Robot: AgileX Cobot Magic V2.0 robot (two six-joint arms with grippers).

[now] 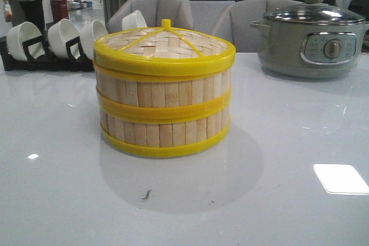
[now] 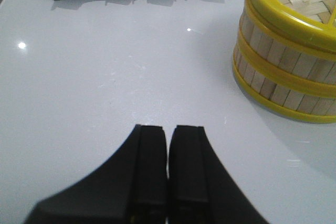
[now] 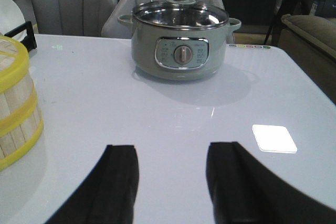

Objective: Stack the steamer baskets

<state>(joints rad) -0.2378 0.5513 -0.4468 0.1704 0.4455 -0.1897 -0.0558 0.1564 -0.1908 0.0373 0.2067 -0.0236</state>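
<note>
Two steamer baskets (image 1: 164,113) stand stacked one on the other at the middle of the white tabletop (image 1: 288,200), walls aligned, with a yellow band at the joint. A flat woven lid (image 1: 164,44) with a yellow rim and a small yellow knob sits on the upper basket. The stack is upright and nothing touches it.

The left gripper (image 2: 167,156) hovers over bare tabletop, well apart from the stack, its jaws pressed together with nothing between them. The right gripper (image 3: 170,182) is also over bare tabletop, its jaws spread wide and holding nothing; the stack's edge shows at the side of its view.

A grey-green electric pot (image 1: 311,41) with a glass cover stands at the far right of the tabletop. A black rack holding white bowls (image 1: 57,41) stands at the far left.
</note>
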